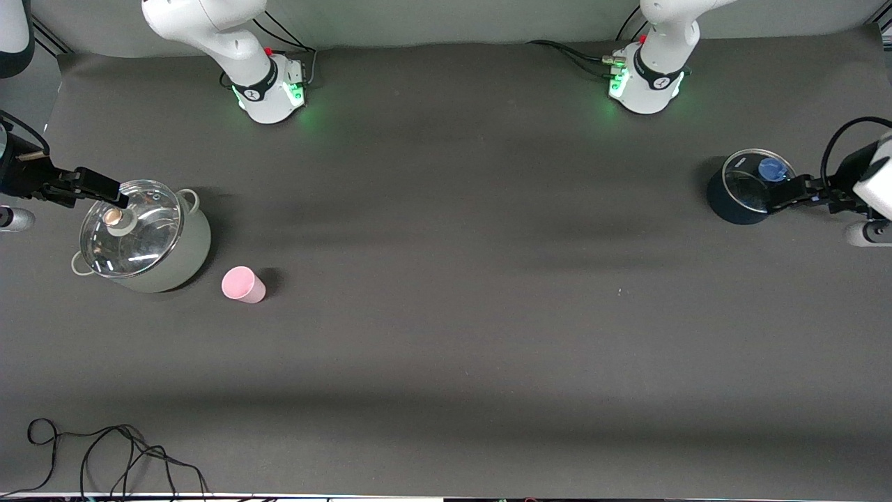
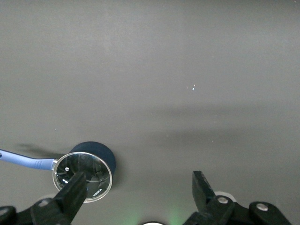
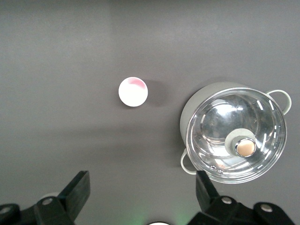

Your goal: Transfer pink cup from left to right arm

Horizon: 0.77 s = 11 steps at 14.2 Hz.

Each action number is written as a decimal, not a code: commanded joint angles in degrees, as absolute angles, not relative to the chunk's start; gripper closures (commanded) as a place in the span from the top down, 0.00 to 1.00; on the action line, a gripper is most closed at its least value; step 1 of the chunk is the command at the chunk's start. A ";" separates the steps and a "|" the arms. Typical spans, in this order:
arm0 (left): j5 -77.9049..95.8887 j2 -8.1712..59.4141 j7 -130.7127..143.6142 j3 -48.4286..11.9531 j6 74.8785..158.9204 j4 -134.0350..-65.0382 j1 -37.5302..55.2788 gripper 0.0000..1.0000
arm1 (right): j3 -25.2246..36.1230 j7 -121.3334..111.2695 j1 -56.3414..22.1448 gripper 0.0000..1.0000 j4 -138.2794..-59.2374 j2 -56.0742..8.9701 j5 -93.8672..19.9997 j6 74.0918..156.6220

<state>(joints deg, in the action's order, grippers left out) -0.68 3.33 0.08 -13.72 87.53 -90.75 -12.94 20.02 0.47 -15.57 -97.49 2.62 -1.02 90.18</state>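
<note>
Both my left gripper (image 2: 138, 194) and right gripper (image 3: 143, 194) hang spread and empty (neither near contact), while the pink cup (image 1: 243, 284) beside the lidded grey pot (image 1: 150, 237) risks tipping under a careless approach.

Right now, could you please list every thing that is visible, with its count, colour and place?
pink cup: one, pale pink, standing on the table beside the grey-green pot, nearer to the front camera, toward the right arm's end.
grey-green pot: one, with a glass lid on it, toward the right arm's end.
dark blue pot: one, with a glass lid and a blue knob, toward the left arm's end.
black cable: one loose bundle, at the table's edge nearest the front camera.
table: one, dark grey mat.
right gripper: one, black, open, over the grey-green pot's lid.
left gripper: one, black, open, over the dark blue pot.
</note>
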 commanded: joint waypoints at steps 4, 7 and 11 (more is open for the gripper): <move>0.09 1.93 -0.70 -2.46 89.56 -92.46 -0.70 1.00 | 11.25 -0.18 -7.03 1.00 -95.10 1.58 -0.62 92.45; 0.09 2.37 -0.70 -2.55 89.82 -91.94 -0.09 1.00 | 11.34 0.18 -6.59 1.00 -95.10 2.28 -3.33 94.39; 0.09 2.64 -1.05 -2.55 89.82 -91.85 -0.26 1.00 | 10.29 0.61 -5.54 1.00 -95.01 3.51 -3.43 94.39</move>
<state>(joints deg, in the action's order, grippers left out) -0.49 3.14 -0.22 -3.78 88.94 -91.12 -1.32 11.64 0.47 -6.90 -95.81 2.68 -2.19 94.42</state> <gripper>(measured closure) 0.000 0.000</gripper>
